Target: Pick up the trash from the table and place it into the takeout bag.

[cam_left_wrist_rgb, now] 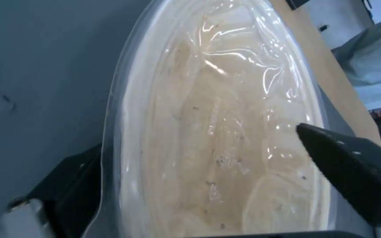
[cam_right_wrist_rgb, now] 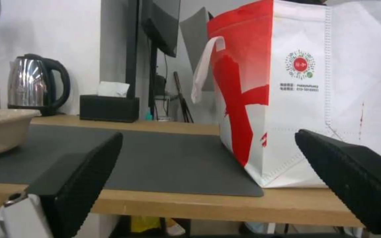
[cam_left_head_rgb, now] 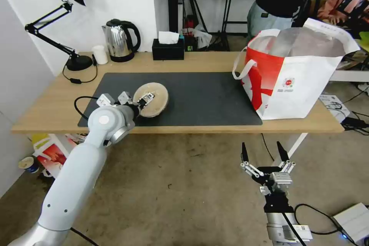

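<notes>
A tan paper bowl [cam_left_head_rgb: 153, 99] with a clear film lid [cam_left_wrist_rgb: 226, 132] is tilted over the left part of the dark mat [cam_left_head_rgb: 207, 96] on the table [cam_left_head_rgb: 50, 103]. My left gripper [cam_left_head_rgb: 145, 100] is just starting to close on its near rim, one finger [cam_left_wrist_rgb: 354, 172] over the lid and the other outside the wall. The takeout bag [cam_left_head_rgb: 300, 84] stands open at the table's right end, foil lining showing, and its red logo side [cam_right_wrist_rgb: 331, 99] faces my right gripper [cam_left_head_rgb: 263, 153]. That gripper is held open in front of the table's front edge, a little above the table top, holding nothing.
Along the back edge stand a black desk lamp [cam_left_head_rgb: 73, 61], a small white cup [cam_left_head_rgb: 100, 54], a steel kettle [cam_left_head_rgb: 121, 40] and a black tissue box [cam_left_head_rgb: 168, 50]. A cable [cam_left_head_rgb: 78, 107] lies at the mat's left corner. Boxes and cables sit on the floor at right.
</notes>
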`<state>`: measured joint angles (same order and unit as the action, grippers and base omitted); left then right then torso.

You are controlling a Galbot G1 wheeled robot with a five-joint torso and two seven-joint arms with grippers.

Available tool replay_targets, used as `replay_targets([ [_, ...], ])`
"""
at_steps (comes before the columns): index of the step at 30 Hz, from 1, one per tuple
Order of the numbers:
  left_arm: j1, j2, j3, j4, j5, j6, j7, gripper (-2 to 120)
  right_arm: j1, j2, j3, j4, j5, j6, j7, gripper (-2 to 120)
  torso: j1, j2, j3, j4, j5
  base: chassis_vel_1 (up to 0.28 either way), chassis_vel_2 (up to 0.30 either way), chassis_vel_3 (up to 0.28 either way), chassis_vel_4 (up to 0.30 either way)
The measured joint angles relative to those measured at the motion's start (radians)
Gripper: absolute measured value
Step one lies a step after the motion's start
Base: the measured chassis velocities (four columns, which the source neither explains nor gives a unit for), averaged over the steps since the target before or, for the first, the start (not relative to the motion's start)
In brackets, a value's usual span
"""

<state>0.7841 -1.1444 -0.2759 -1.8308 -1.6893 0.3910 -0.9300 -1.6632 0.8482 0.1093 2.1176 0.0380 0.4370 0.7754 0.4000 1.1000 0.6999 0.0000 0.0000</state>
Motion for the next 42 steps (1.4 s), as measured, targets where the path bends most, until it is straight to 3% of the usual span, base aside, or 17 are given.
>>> replay_targets([
  [2, 0.0, 0.0, 0.0, 0.001, 0.0, 0.0, 0.0, 93, 0.0, 0.0, 0.0, 0.0, 0.0, 0.0, 0.0, 100, 0.0, 0.0, 0.0, 0.0, 0.0, 0.0, 0.0, 0.0, 0.0],
  [5, 0.002, 0.001, -0.003, 0.002, -0.001, -0.001, 0.004, 79, 0.0, 0.0, 0.0, 0.0, 0.0, 0.0, 0.0, 100, 0.0, 0.0, 0.0, 0.0, 0.0, 0.0, 0.0, 0.0, 0.0],
  [12, 0.005, 0.003, -0.006, -0.001, -0.003, -0.003, 0.006, 59, 0.0, 0.0, 0.0, 0.0, 0.0, 0.0, 0.0, 100, 0.0, 0.0, 0.0, 0.0, 0.0, 0.0, 0.0, 0.0, 0.0],
  [15, 0.007, 0.003, -0.009, -0.004, -0.003, -0.004, 0.006, 42, 0.0, 0.0, 0.0, 0.0, 0.0, 0.0, 0.0, 100, 0.0, 0.0, 0.0, -0.0001, 0.0001, 0.0, 0.0, 0.0, 0.0],
  [20, 0.012, 0.006, -0.015, -0.008, -0.003, -0.005, 0.007, 28, 0.0, 0.0, 0.0, 0.0, 0.0, 0.0, 0.0, 100, 0.0, 0.0, 0.0, -0.0001, 0.0, 0.0, 0.0, 0.0, 0.0],
  [26, 0.019, 0.012, -0.025, -0.011, -0.003, -0.006, 0.008, 3, 0.0, 0.0, 0.0, 0.0, 0.0, 0.0, 0.0, 100, 0.0, 0.0, 0.0, -0.0001, 0.0, 0.0, 0.0, 0.0, 0.0],
  [42, 0.021, 0.013, -0.027, -0.028, -0.005, -0.012, 0.01, 0, 0.0, 0.0, 0.0, 0.0, 0.0, 0.0, 0.0, 100, 0.0, 0.0, 0.0, -0.0001, 0.0, 0.0, 0.0, 0.0, 0.0],
])
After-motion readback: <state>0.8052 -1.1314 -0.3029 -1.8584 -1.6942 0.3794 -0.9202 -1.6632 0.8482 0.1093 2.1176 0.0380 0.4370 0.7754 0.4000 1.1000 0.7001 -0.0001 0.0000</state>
